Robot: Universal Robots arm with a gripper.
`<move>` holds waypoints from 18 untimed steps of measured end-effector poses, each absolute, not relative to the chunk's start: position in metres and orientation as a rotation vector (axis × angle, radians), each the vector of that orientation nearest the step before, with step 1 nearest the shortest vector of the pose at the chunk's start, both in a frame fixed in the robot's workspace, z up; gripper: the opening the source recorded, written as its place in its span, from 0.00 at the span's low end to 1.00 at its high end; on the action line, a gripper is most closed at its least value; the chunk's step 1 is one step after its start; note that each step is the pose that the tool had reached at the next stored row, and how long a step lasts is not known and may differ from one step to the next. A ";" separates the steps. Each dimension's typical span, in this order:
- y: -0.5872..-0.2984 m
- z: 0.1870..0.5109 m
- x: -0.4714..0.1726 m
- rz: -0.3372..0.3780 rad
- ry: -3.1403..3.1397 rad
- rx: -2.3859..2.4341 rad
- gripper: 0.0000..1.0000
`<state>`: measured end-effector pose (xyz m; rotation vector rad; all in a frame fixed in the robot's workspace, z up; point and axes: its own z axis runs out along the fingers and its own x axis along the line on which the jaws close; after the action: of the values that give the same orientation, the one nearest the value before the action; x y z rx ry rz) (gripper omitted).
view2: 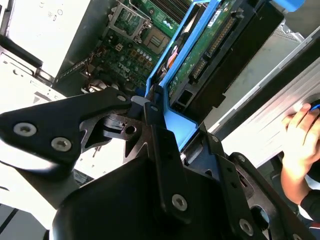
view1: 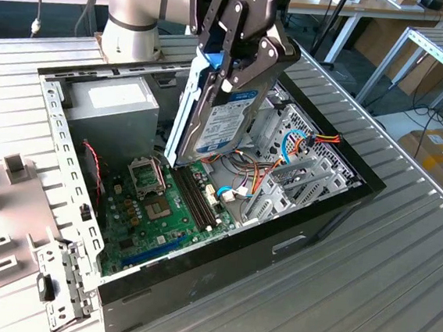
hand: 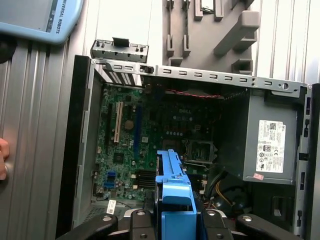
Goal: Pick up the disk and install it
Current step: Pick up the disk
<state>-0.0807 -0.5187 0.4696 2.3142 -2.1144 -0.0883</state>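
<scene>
Carrying is the step in hand: the gripper has its fingers clamped on the blue-edged top of the disk, which hangs tilted on edge above the motherboard inside the open case (not yet seated). In the exterior view the drive cage sits at 3 o'clock from it. Seating it, I judge, calls for levelling the disk and aligning it with that bay.
</scene>
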 end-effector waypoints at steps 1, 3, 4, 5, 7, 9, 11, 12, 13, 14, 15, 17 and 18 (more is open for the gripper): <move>-0.520 0.470 -0.081 -0.088 -2.114 2.314 0.37; -0.523 0.470 -0.081 -0.088 -2.114 2.314 0.37; -0.524 0.470 -0.081 -0.088 -2.114 2.314 0.37; -0.525 0.470 -0.081 -0.088 -2.114 2.314 0.37; -0.526 0.470 -0.081 -0.088 -2.114 2.314 0.37; -0.527 0.470 -0.081 -0.088 -2.114 2.314 0.37; -0.529 0.469 -0.081 -0.088 -2.114 2.314 0.37; -0.530 0.469 -0.081 -0.088 -2.114 2.314 0.37; -0.531 0.469 -0.080 -0.088 -2.114 2.314 0.37; -0.531 0.470 -0.080 -0.088 -2.114 2.314 0.37; -0.532 0.469 -0.080 -0.088 -2.114 2.314 0.37; -0.534 0.469 -0.080 -0.088 -2.114 2.314 0.37; -0.535 0.469 -0.080 -0.088 -2.114 2.314 0.37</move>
<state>-0.0803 -0.5347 0.4694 2.3142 -2.1144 -0.0883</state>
